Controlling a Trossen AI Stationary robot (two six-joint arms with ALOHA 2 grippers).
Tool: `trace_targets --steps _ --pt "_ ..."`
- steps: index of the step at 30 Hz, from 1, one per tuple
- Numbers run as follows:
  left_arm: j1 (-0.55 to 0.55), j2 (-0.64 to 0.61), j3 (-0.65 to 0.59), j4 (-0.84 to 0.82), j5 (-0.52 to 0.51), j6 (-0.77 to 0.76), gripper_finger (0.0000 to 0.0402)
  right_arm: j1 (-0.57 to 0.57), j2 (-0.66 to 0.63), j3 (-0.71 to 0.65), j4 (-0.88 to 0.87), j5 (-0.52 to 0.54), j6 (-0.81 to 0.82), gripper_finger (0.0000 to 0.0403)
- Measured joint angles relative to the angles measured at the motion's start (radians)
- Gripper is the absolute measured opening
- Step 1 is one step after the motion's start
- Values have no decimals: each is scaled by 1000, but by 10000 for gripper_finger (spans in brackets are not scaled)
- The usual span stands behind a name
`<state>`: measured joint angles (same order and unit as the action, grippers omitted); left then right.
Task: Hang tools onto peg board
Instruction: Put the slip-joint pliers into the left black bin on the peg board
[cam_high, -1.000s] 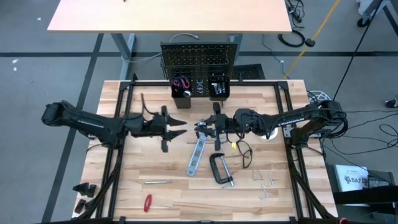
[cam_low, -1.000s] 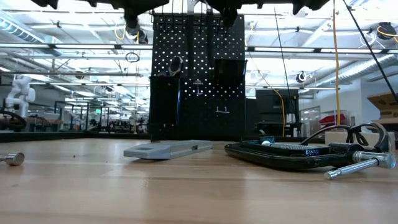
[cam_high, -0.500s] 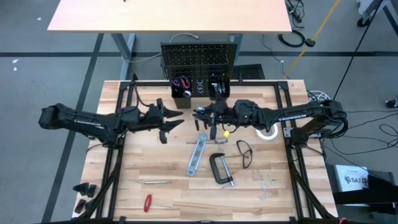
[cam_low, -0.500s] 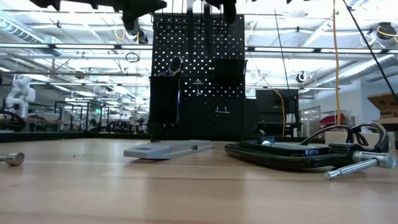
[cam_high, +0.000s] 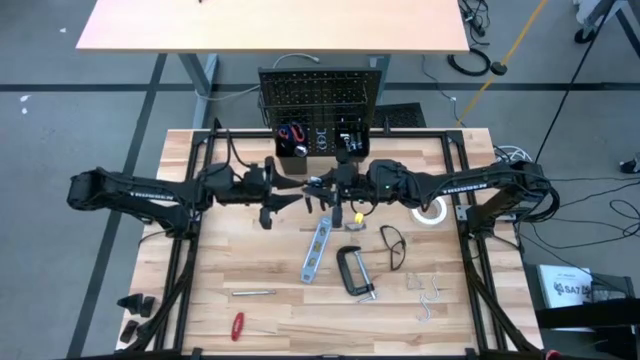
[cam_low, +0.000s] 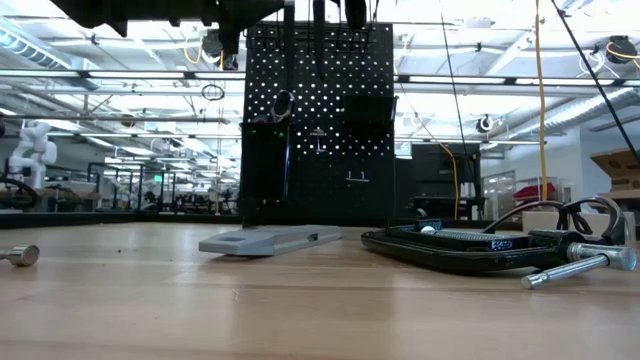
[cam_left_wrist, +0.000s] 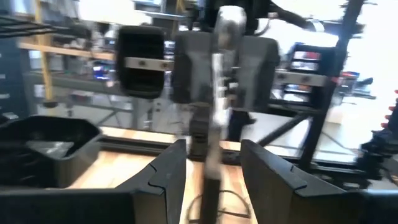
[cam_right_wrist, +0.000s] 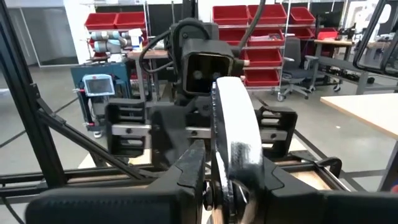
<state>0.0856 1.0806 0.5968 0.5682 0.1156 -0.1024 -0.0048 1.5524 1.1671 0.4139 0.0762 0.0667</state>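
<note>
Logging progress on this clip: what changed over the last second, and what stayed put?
The right gripper, shut on a pliers-like tool with two dark handles, moved left and toward the black peg board. The left gripper, fingers apart, closed in to face it; the tool is just ahead of its fingertips, not gripped. The blue-silver level, black C-clamp and glasses stayed.

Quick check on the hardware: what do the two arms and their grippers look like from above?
Both arms are black and jointed. The left arm and right arm carry white lettering along the forearm. Black cables loop at the right arm's base. Each gripper has two dark angular fingers.
</note>
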Motion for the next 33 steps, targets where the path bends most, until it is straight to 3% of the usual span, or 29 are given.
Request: trace_targets --steps 8,14,25,33 --pt "0 11 0 16 23 -6 147 -2 1 0 14 1 0 53" --pt "0 67 2 138 32 -22 147 -2 38 0 74 1 14 53" --pt "0 193 86 127 41 -22 147 -2 56 -1 113 0 19 53" --pt "0 208 97 122 39 -14 146 -2 55 -1 95 -3 19 53"
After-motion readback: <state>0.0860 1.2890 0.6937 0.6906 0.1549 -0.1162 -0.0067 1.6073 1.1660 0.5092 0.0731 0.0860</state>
